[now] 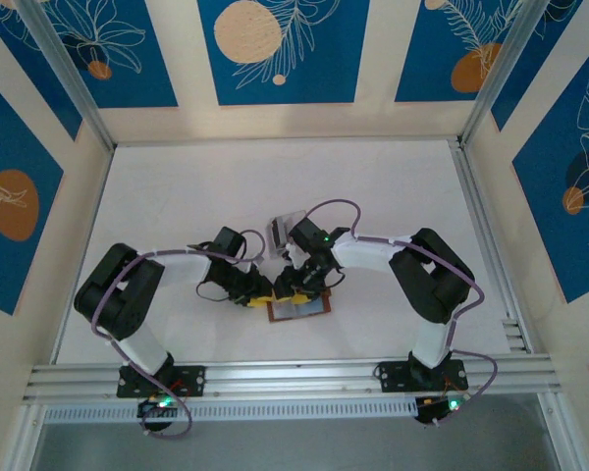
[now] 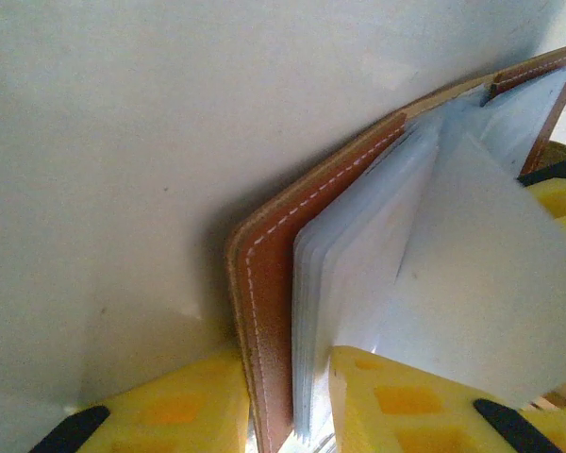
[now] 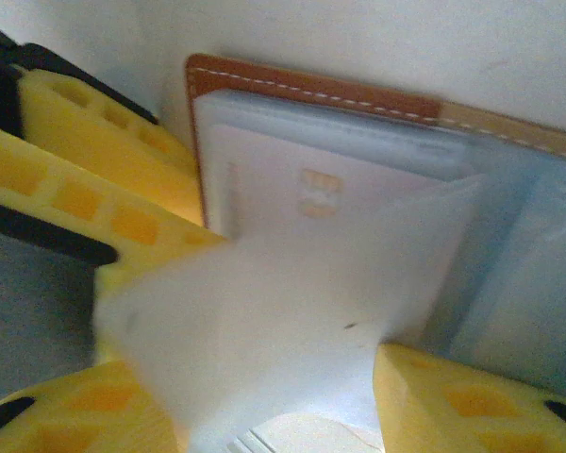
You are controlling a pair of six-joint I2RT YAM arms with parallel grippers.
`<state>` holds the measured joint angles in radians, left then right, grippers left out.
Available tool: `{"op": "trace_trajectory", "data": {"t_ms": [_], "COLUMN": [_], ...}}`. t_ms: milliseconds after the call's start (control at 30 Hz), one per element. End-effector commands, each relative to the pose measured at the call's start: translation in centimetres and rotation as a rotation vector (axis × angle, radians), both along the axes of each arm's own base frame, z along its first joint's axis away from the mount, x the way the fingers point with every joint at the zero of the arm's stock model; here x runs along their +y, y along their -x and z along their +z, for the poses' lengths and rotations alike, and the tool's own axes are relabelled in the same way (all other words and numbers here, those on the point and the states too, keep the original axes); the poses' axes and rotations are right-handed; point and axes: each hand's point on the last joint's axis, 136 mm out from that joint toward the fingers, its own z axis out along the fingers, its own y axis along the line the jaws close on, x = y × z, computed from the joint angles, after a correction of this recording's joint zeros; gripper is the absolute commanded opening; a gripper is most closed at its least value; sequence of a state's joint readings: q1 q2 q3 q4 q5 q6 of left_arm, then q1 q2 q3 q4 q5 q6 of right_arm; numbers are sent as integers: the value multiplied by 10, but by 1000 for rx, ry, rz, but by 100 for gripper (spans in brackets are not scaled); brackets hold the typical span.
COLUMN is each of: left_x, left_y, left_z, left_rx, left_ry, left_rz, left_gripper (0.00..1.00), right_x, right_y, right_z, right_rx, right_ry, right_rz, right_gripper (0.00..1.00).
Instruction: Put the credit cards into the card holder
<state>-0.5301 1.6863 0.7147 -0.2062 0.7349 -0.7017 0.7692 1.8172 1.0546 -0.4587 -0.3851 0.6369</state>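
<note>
The card holder (image 1: 304,310), brown leather with bluish sleeves, lies open on the table. My left gripper (image 2: 283,377) (image 1: 258,292) is shut on its cover (image 2: 269,283) together with several clear sleeves (image 2: 358,255). A greyish credit card (image 3: 264,321) (image 2: 491,283) lies blurred between the spread fingers of my right gripper (image 3: 255,387) (image 1: 296,285). One corner of it reaches into the sleeves and it touches my left-hand finger (image 3: 66,406); whether it is gripped is unclear. Another credit card (image 3: 311,189), with a chip, sits inside a sleeve.
A clear slotted stand (image 1: 285,228) stands just behind the two grippers. In the right wrist view the left gripper's yellow fingers (image 3: 75,160) sit close at the upper left. White table (image 1: 402,196) stretches behind and to both sides.
</note>
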Motion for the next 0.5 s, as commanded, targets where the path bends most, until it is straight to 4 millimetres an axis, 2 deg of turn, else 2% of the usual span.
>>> {"op": "trace_trajectory", "data": {"t_ms": [0,167,333,467], "left_x": [-6,-6,-9,-10], "left_y": [2,2,-1,-3], "left_z": [-32,-32,-25,-20], "left_rx": [-30,-27,-34,-22], "left_ry": [-37,-37,-12,24], "left_rz": [-37,-36,-22,11], "left_gripper": [28,28,28,29], "right_x": [20,26,27,24], "right_y": [2,-2,0,1], "right_z": [13,15,3,-8], "right_rx": [29,43,84,92], "right_ry": [-95,-128,-133,-103], "right_rz": [17,10,8,-7], "right_gripper": [55,60,61,66]}}
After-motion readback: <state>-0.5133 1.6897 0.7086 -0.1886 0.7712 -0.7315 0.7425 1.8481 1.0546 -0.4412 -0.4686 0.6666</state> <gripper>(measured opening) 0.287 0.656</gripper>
